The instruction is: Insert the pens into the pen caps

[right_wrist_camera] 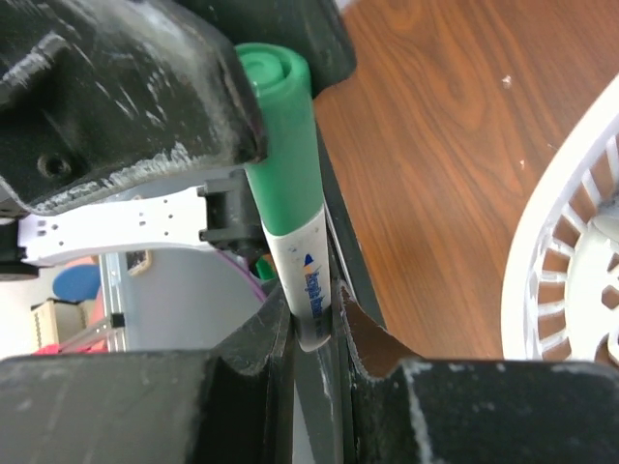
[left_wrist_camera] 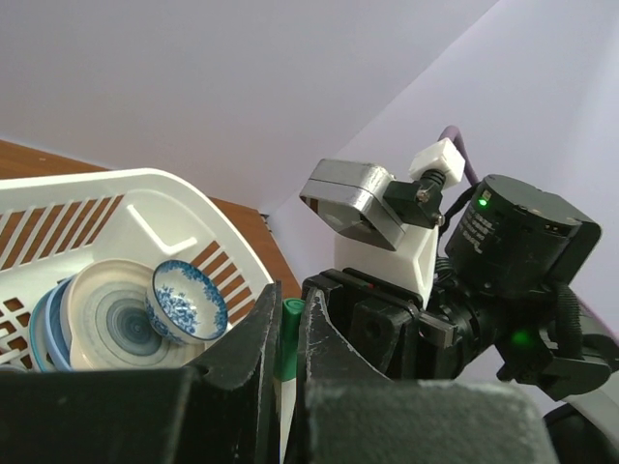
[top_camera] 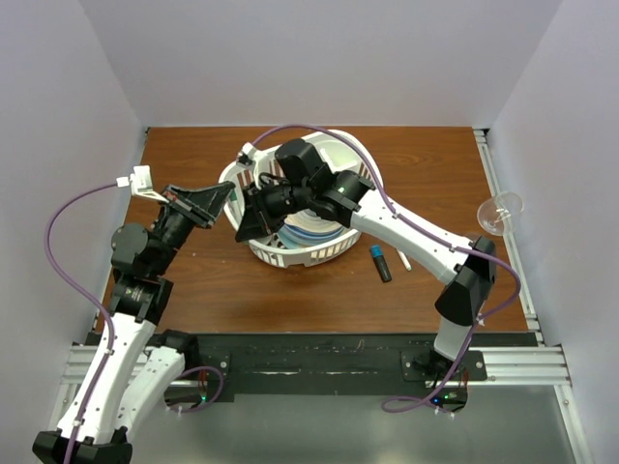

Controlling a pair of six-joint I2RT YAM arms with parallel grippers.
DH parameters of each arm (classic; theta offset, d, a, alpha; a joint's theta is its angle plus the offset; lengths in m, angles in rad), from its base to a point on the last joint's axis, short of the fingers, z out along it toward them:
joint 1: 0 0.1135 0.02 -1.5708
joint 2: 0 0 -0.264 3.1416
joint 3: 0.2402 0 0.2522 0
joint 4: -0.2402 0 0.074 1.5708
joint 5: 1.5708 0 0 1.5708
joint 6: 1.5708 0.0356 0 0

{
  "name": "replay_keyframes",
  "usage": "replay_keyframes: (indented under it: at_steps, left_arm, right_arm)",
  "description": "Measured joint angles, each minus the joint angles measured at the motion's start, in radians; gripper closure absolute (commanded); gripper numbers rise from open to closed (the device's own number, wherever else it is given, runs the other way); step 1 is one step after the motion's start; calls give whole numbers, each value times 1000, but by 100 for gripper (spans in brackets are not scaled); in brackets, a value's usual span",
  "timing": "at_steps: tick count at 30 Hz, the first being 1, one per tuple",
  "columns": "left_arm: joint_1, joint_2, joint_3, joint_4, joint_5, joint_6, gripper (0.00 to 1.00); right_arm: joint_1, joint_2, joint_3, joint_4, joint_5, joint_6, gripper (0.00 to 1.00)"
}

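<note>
Now my right claw [right_wrist_camera: 311,324] clamps the white pen [right_wrist_camera: 303,280], my left claw [left_wrist_camera: 292,304] the green cap [right_wrist_camera: 280,145], left of the basket [top_camera: 300,253]; seating seems underway, needing a straight push.

We see a white basket [top_camera: 302,254] on the wooden table [top_camera: 242,285] holding plates [left_wrist_camera: 102,319] and a blue-patterned bowl [left_wrist_camera: 186,302]; a clear glass [top_camera: 499,211] stands apart

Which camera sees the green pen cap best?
The right wrist view: the green cap is in plain view, sitting on the white pen. The left wrist view shows only its tip. In the top view it is hidden.
</note>
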Motion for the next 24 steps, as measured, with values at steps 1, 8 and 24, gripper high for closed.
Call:
replay_keyframes:
  at_steps: [1,8,24]
  left_arm:
    - [0,1,4,1,5,2,100]
    - [2,2,6,11,15,-14,100]
    - [-44,199,327,-243,219,-45,30]
  right_arm:
    - [-5,-1,-6,22,-15,-1,100]
    - [-26,-14,-59,105,-69,-31,100]
    - [-173,-177,-177,404,48,-45,100]
